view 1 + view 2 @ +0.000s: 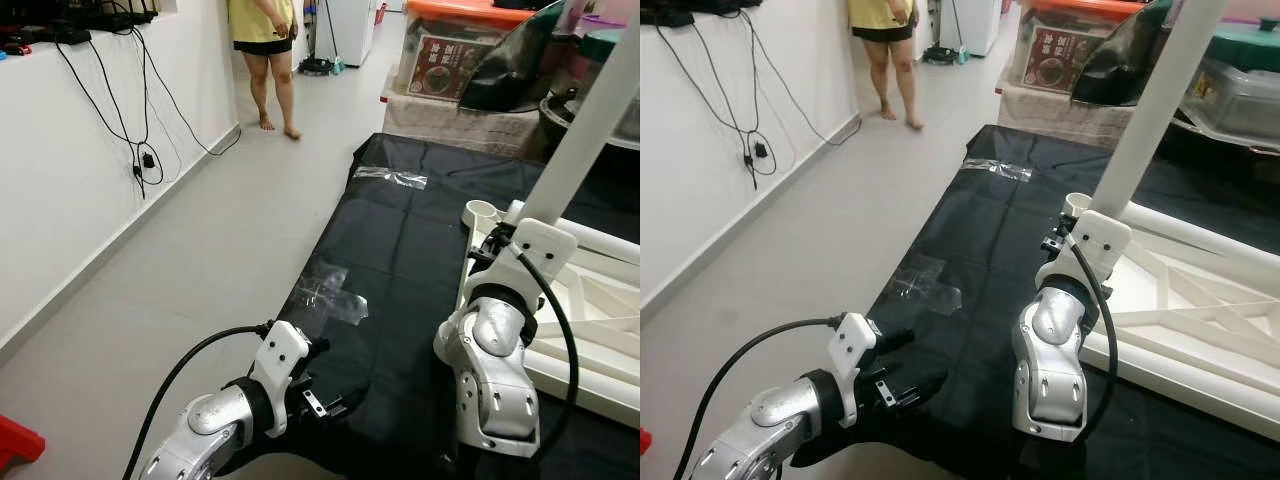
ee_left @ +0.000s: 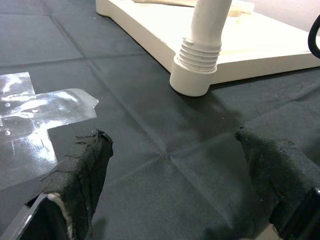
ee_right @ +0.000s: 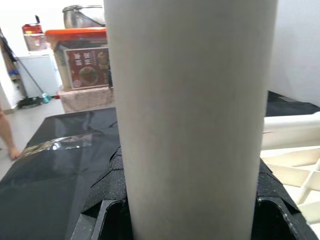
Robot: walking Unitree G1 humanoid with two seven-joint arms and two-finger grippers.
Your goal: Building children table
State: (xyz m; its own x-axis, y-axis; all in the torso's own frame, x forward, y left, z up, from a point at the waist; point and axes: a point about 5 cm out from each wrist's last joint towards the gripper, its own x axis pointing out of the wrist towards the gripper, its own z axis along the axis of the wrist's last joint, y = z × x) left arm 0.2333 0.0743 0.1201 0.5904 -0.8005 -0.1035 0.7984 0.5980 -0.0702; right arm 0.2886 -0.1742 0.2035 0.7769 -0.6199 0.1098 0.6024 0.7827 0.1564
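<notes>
A white children's table top (image 1: 600,330) lies upside down on a black mat (image 1: 400,250) at the right. One white table leg (image 1: 590,120) stands upright in the corner socket (image 2: 192,75) nearest me. My right gripper (image 3: 190,210) is shut on this leg (image 3: 190,100) low down, just above the socket, with a black finger pad on each side. My left gripper (image 2: 175,185) is open and holds nothing. It hovers low over the mat near its front left edge (image 1: 910,390), pointing toward the leg's base.
Clear tape patches (image 1: 335,295) are stuck on the mat. A person (image 1: 265,40) stands barefoot far ahead by the left wall, where cables (image 1: 140,150) hang. Storage boxes (image 1: 450,50) and clutter line the far right. A red object (image 1: 15,440) lies on the grey floor at my left.
</notes>
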